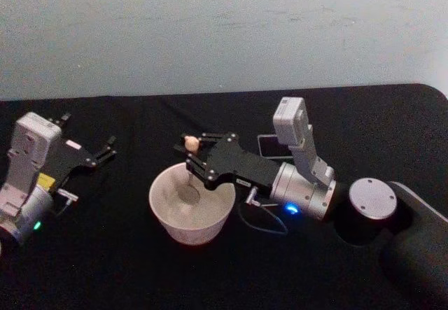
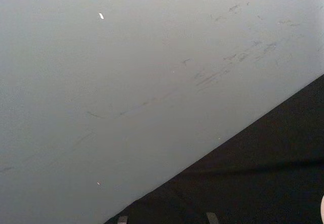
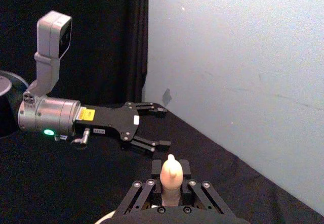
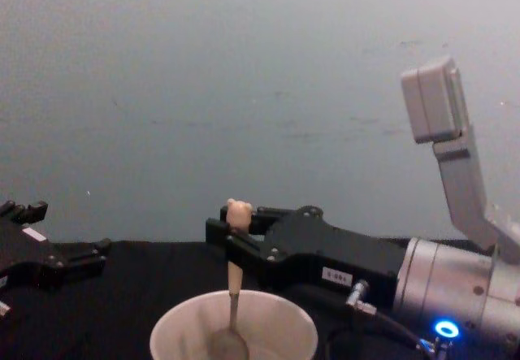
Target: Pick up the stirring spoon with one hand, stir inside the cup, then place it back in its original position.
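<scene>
Head view: your right claw [image 1: 190, 153] is over the cup [image 1: 159, 212], about the middle of the worktop [image 1: 98, 268]. It's clamped on the stirring spoon [image 1: 190, 143], gripping the handle just under the bear head [image 3: 170, 172].

Chest view has the spoon [image 4: 234, 275] hanging near upright with the bowl low inside the cup [image 4: 175, 337]. Can't tell if it touches the bottom.

Left claw [image 1: 105, 149] is parked near the left edge of the worktop, fingers apart, holding nothing.

Step in hand looks like the stir. Suggestions:
- Grip is high on the handle, so expect the bowl to swing. Go slow, with small circles.
- Centre the circles on the middle of the cup. The cup looks light, and a push on its wall could slide or tip it.
- Keep your height constant and don't press down into the base.
- Keep the handle vertical. Any tilt makes the return harder.
- When done, lift straight up until the bowl clears the rim, then move sideways.

The dark square holder [image 1: 269, 145] sits just behind your right wrist, toward the far edge. It's narrow, so line the spoon up over it from above.
</scene>
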